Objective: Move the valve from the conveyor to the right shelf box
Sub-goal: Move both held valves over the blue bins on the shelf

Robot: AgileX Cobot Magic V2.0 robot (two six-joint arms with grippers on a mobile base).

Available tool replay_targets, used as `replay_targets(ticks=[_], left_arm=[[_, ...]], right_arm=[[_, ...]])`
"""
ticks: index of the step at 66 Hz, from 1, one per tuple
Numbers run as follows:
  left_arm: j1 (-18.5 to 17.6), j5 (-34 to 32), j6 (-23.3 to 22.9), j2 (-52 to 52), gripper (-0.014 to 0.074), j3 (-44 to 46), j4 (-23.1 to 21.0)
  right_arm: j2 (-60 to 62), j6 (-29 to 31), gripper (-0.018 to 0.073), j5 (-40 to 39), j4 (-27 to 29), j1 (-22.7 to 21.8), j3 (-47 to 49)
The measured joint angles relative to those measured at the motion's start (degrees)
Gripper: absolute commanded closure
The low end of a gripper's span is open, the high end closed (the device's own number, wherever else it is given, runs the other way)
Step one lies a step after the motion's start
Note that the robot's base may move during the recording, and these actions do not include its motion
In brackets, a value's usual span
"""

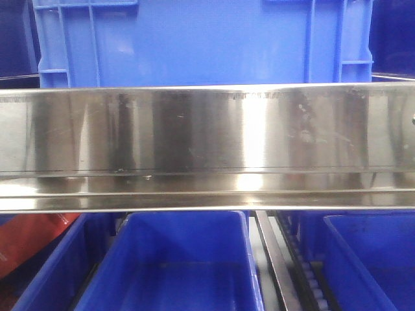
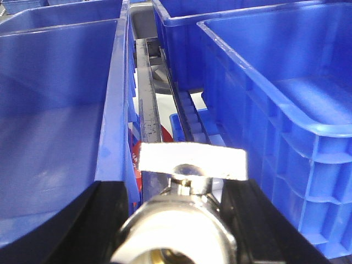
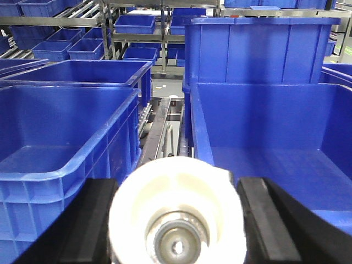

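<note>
In the left wrist view my left gripper is shut on a shiny metal valve with a flat silver handle. It holds the valve above the gap between two blue shelf boxes, one on the left and one on the right. In the right wrist view my right gripper is shut on a round white plastic part with a grey centre, held between a left blue box and a right blue box. The conveyor is in view between the blue boxes.
A polished steel shelf rail crosses the front view, with a large blue crate above it and blue boxes below. A roller track runs between the boxes. Racks with more blue bins stand behind.
</note>
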State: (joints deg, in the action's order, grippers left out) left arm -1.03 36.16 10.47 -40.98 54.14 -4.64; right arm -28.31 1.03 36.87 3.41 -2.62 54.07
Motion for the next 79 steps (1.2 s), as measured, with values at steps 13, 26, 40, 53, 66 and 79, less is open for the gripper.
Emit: replay_targets(ticks=[13,26,40,53,66,79], left_arm=[[0.0,0.0,0.0,0.0,0.0707,0.0,-0.2],[0.0,0.0,0.0,0.0,0.0707,0.0,-1.0],[-0.1,2.9,0.0,-3.0,0.0707,6.1,-4.2],[-3.3,3.0,0.0,-11.3,0.0707,17.4,-4.7],[-12.3,2.6,0.0,-21.3,0.0707,27.0,-4.6],[-18.9,1.3,0.0,-32.0,0.0707,35.5,-4.6]], right_arm=[[0.0,0.0,0.0721,0.0,0.0,0.0,0.0],[0.0,0.0,0.0721,0.0,0.0,0.0,0.0],[-5.7,0.0,0.0721,0.1,2.5,0.0,2.8],[-15.8,0.0,0.0721,-0.1,3.8,0.0,10.0],[-26.0,0.0,0.0721,-0.7,4.1,2.0,19.3],[-35.7,0.0,0.0721,-1.3,4.2,8.8,27.9]])
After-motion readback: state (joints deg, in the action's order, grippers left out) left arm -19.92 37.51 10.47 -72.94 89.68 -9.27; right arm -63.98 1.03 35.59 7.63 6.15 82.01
